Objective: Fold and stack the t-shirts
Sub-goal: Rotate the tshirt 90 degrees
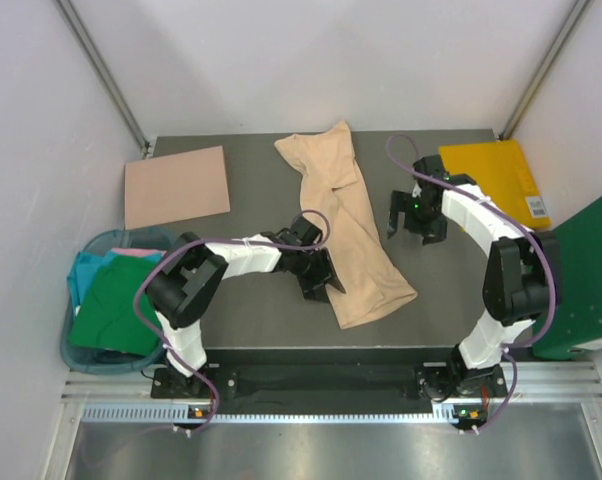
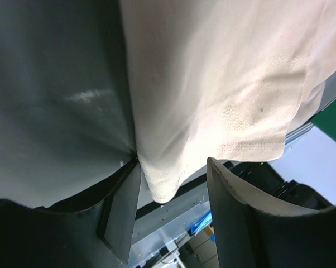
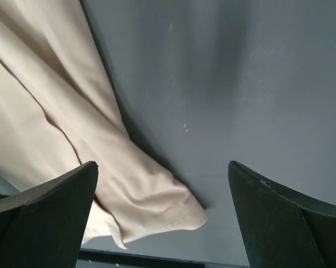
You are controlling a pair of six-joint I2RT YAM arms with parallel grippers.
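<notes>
— Across the middle of the bench [image 1: 251,318], what?

— Beige t-shirt [image 1: 356,235], bunched lengthwise into a long crumpled strip. Runs from the far edge down towards the near right and lies flat on the dark surface.

— And the left gripper [image 1: 319,282]?

— Sits low at the strip's left edge, near its lower end. From the left wrist: partly open, fingers [image 2: 120,212] on either side of a hemmed corner of the cloth. Corner touching the finger on the left of that view, apart from the other. Not pinched.

— Right gripper [image 1: 413,228]?

— Hovers just to the right of the strip, apart from it. Spread wide in the right wrist view, fingers [image 3: 285,215] over dark bench surface, gripping nothing. Rounded end of the beige cloth below and to the left of the gap.

— Other shirts?

— Folded tan t-shirt [image 1: 176,187], a neat rectangle at the far left corner, well apart from both grippers. Off the bench's left side, a basket [image 1: 73,350] with a green t-shirt [image 1: 116,310] on top and teal cloth [image 1: 89,272] just beside it.

— Anything on the right?

— Yellow flat item [image 1: 486,175] with a barcode label, at the far right corner beyond the right gripper. Cannot tell what kind of thing.
</notes>
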